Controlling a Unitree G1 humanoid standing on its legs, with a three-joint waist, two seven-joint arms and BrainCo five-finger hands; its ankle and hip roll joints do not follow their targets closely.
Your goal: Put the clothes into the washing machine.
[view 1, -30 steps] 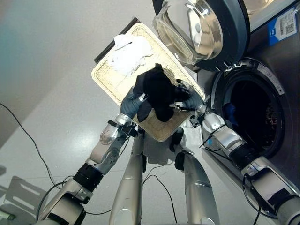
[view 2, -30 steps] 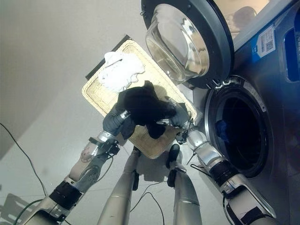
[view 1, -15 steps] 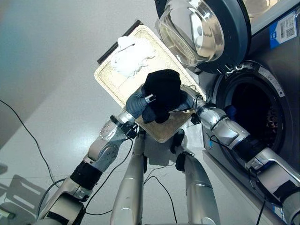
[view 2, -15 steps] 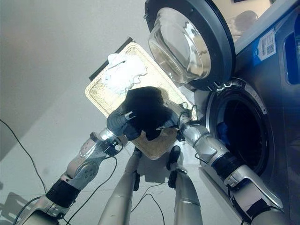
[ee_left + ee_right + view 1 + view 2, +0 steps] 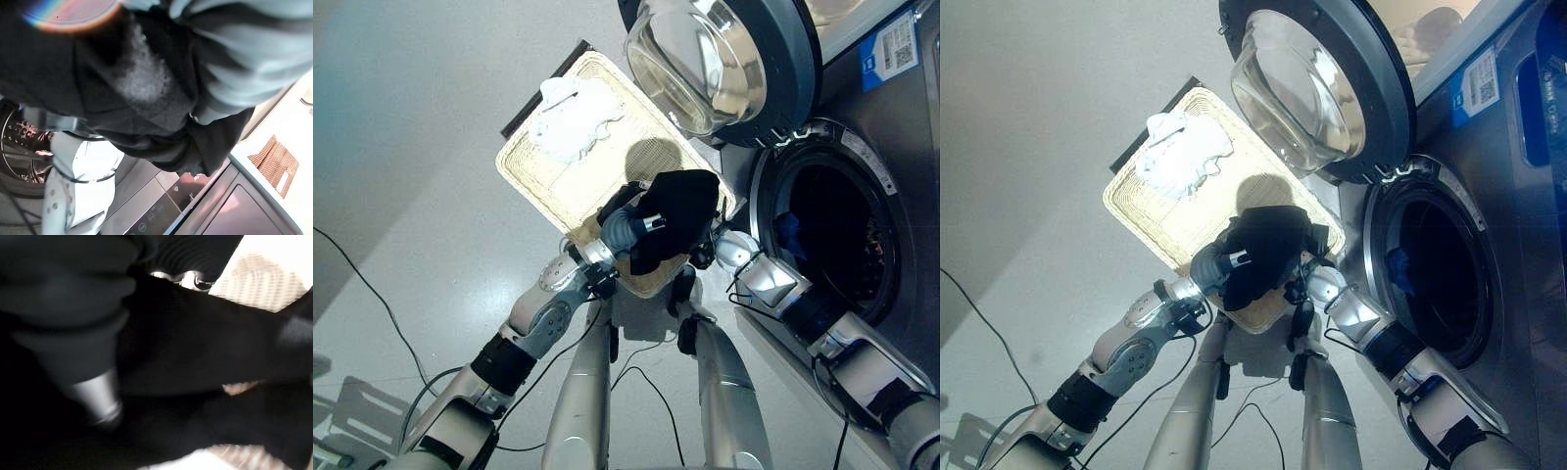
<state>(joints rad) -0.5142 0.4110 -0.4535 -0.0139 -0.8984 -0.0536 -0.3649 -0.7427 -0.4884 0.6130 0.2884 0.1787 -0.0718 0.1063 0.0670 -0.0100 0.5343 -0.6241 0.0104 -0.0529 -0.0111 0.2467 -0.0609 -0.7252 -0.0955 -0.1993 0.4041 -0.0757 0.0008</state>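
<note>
Pale grey floor lay under the scene, where the left hand gripped a bunched black garment, with the right hand buried under the cloth, its fingers hidden. Only the left held it above the near corner of a wicker basket, beside the washing machine's open drum and swung-out door. White clothes lay at the basket's far end.

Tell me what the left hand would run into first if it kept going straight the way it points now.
Probably the washing machine's front by the open drum. The left hand, bunched in the black garment, points that way over the basket's near corner; depth is unclear.
</note>
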